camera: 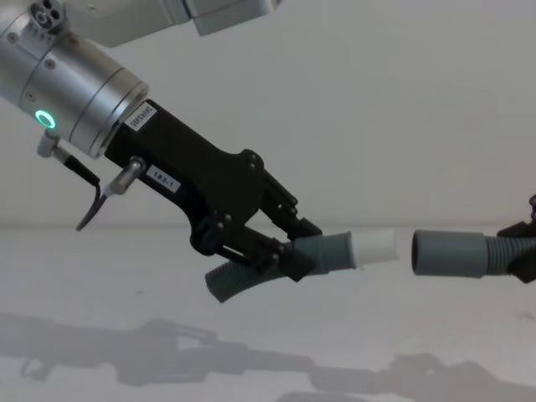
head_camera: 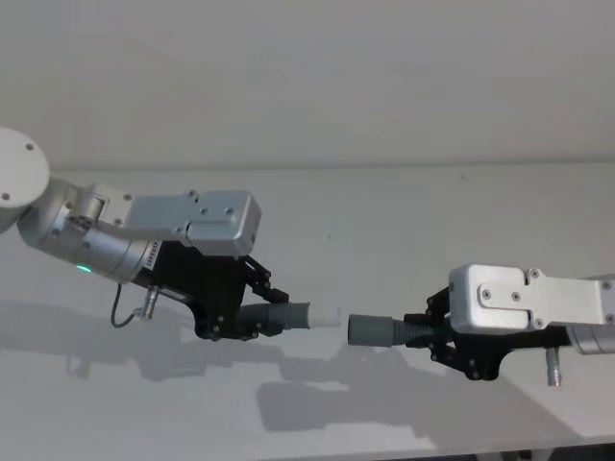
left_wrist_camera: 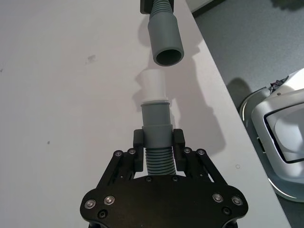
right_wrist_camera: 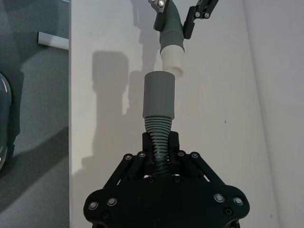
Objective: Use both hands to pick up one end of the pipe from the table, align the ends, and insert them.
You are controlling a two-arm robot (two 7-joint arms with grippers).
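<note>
Both pipe pieces are lifted off the surface and face each other end to end, and the coming insertion depends on how well the two ends line up across the small gap between them.

The left gripper has its fingers clenched on the smooth collar of the curved piece, so that its white plug tip points toward the robot's right. The right gripper has its fingers clamped on the ribs of the darker piece, whose wide grey cuff opens toward the robot's left.

In the head view the tip and the cuff are close but not touching, with the plug sitting slightly higher in the picture than the cuff's mouth. The chest view, seen from the side, shows the tip angled slightly upward while the cuff lies nearly level, so the two long axes appear not quite in line. In the left wrist view the cuff's open mouth sits a little to one side of the plug's line, which suggests a small sideways offset as well.

Judging from this, the next move calls for a slight tilt and shift of one piece to bring the axes together, then a straight push along that shared axis. Each arm is about equally near the meeting point
</note>
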